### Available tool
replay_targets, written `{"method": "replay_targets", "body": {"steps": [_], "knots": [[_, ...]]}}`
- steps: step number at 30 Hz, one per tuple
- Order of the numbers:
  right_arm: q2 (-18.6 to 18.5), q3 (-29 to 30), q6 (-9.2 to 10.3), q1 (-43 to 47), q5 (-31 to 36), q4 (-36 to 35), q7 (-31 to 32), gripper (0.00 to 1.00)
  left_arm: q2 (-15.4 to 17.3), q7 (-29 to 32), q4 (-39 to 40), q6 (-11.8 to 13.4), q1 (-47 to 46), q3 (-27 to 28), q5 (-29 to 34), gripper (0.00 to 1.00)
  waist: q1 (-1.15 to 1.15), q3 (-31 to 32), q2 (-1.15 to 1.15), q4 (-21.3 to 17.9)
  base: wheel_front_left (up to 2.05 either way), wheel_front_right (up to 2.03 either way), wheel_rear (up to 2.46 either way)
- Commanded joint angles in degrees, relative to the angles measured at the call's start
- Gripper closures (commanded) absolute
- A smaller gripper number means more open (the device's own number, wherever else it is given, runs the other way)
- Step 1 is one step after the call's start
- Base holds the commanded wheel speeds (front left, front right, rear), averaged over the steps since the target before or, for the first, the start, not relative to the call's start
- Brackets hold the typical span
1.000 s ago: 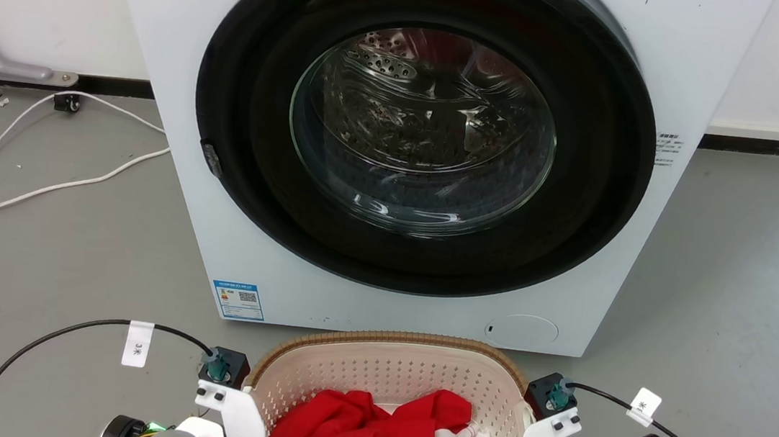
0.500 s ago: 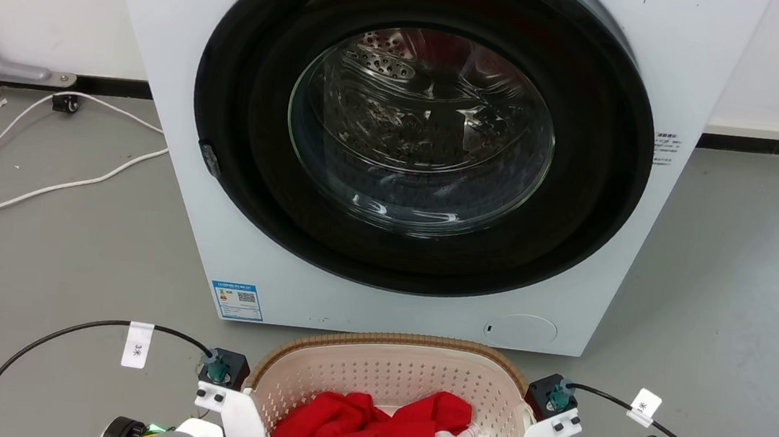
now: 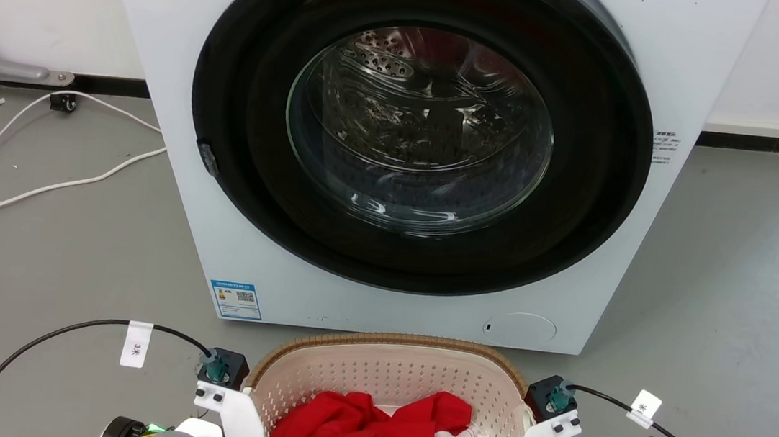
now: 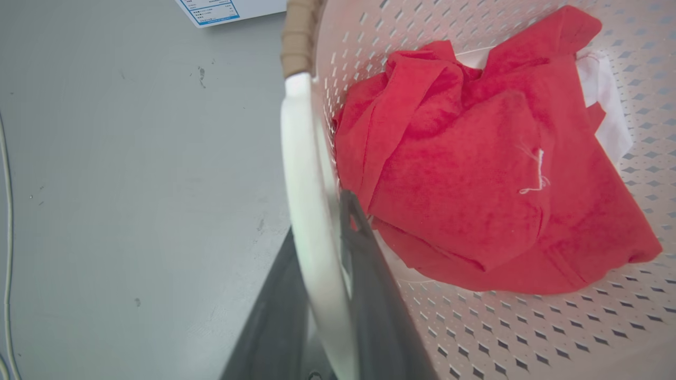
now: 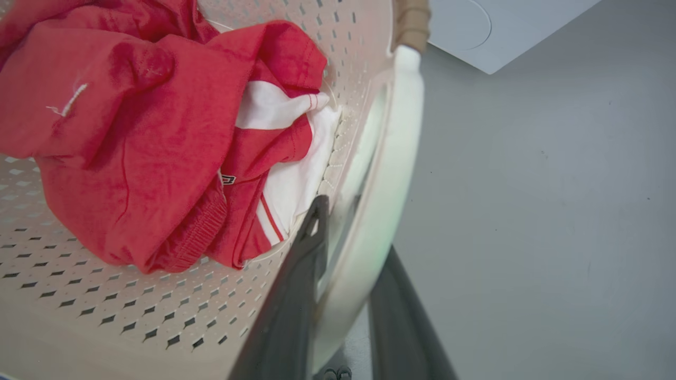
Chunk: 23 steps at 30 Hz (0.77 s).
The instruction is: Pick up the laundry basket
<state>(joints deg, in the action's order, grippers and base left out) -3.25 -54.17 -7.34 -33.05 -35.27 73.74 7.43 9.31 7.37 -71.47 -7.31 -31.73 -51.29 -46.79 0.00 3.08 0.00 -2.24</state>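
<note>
The laundry basket (image 3: 387, 377) is cream with perforated walls and a brown woven rim, and sits at the bottom centre of the head view, just in front of the washing machine. Red and white clothes (image 3: 374, 434) lie inside it. In the left wrist view my left gripper (image 4: 319, 216) is shut on the basket's white side handle (image 4: 303, 158), one finger (image 4: 369, 274) inside the wall and one outside. In the right wrist view my right gripper (image 5: 354, 227) is shut on the opposite white handle (image 5: 396, 158) in the same way. I cannot tell whether the basket rests on the floor.
A white front-loading washing machine (image 3: 419, 142) with its round dark door shut stands directly beyond the basket. White cables (image 3: 38, 189) trail over the grey floor at the left. Open floor (image 3: 730, 283) lies to the right of the machine, with a white wall behind it.
The whole head picture has shifted very slightly, so the camera moved. Both grippers stay shut on the basket's handles, and the clothes lie as before.
</note>
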Motion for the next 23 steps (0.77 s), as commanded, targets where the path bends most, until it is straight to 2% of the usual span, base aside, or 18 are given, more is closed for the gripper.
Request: {"method": "replay_targets", "body": {"steps": [1, 23], "knots": [[0.67, -0.31, -0.26, -1.17, -0.08, -0.29, -0.33, 1.00, -0.20, -0.48, 0.31, -0.22, -1.06, -0.28, -0.32, 1.00, 0.00, -0.01, 0.00, -0.01, 0.00, 0.00, 0.00], [0.67, -1.63, -0.26, -1.36, -1.47, -0.15, -0.72, 1.00, -0.02, -0.99, 0.12, -0.22, -1.59, -3.54, -3.79, 1.00, 0.00, -0.18, 0.00, 0.04, 0.00, 0.00, 0.00]]}}
